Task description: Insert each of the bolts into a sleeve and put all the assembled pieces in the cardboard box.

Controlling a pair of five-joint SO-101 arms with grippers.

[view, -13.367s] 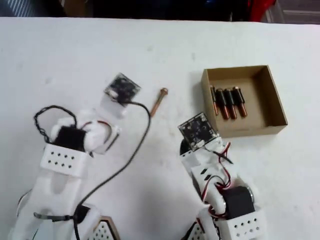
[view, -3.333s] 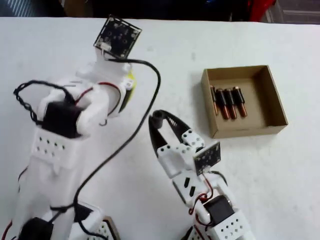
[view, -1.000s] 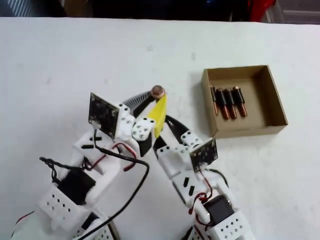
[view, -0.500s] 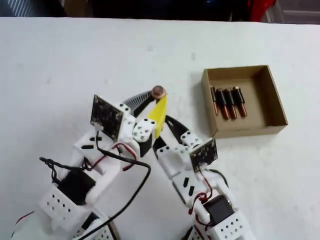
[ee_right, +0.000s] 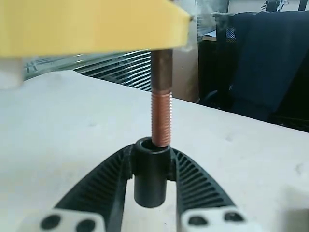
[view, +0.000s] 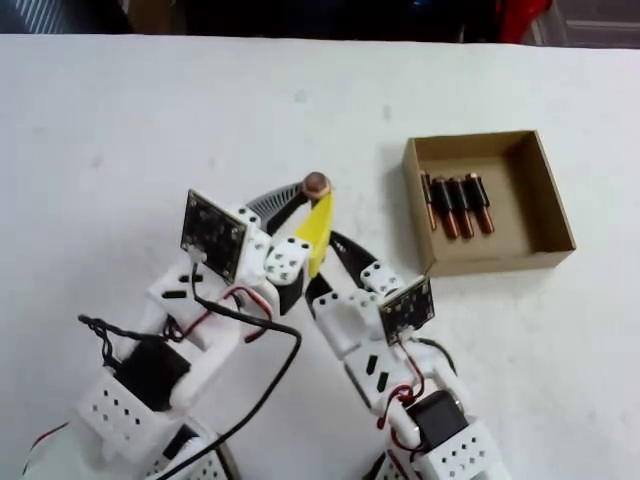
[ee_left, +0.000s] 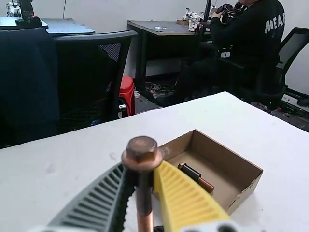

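- Bolt (ee_left: 140, 151): upright, head up, held above the table (view: 150, 100) and near the cardboard box (view: 520, 215).
- Cardboard box: open-topped. You see four assembled pieces (view: 457, 205) lying side by side in the half nearer the bolt.
- Left claw (ee_left: 142, 169): your claw is narrowed onto the bolt's shank just below the head, with the grey finger on one side and the yellow finger on the other.
- Right claw (ee_right: 150, 159): it sits below the left claw. Its black fingers are closed around a black sleeve (ee_right: 149, 171), which stands upright with its mouth up.
- Bolt and sleeve: the threaded tip meets the sleeve's mouth, in line with it. Most of the thread shows above the rim.
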